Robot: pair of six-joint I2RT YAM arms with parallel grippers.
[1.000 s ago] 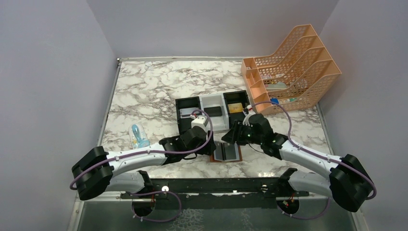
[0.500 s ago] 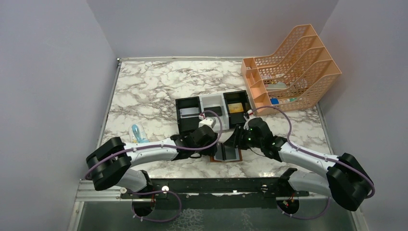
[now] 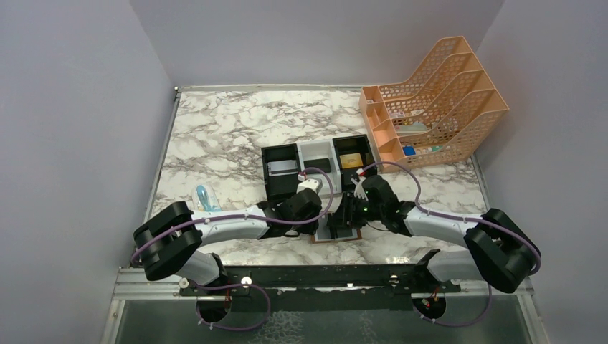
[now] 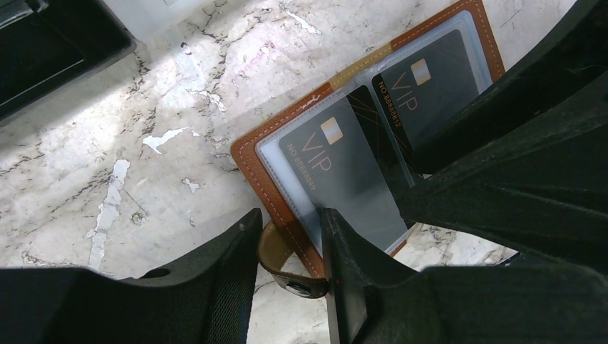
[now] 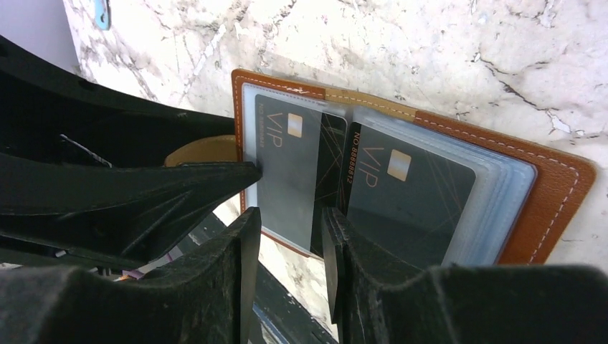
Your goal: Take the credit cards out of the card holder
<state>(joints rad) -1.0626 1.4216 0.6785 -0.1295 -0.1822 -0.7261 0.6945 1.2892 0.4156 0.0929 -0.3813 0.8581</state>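
Leather, brown and stitched, frames the open card holder, which lies flat on the marble counter close to its near edge, about midway along and just in front of the black-and-white tray. Two dark cards marked VIP sit side by side in its clear sleeves: the left card and the right card. The left gripper meets the holder at its left edge, jaws a narrow gap apart with the tan snap tab between them; whether they pinch it I cannot tell. One finger lies over the left sleeve. The right gripper comes in from the right, jaws parted, the left card's sleeve showing in the gap. A gold-tan card rests in the tray's right compartment. An orange file rack stands at the far right corner.
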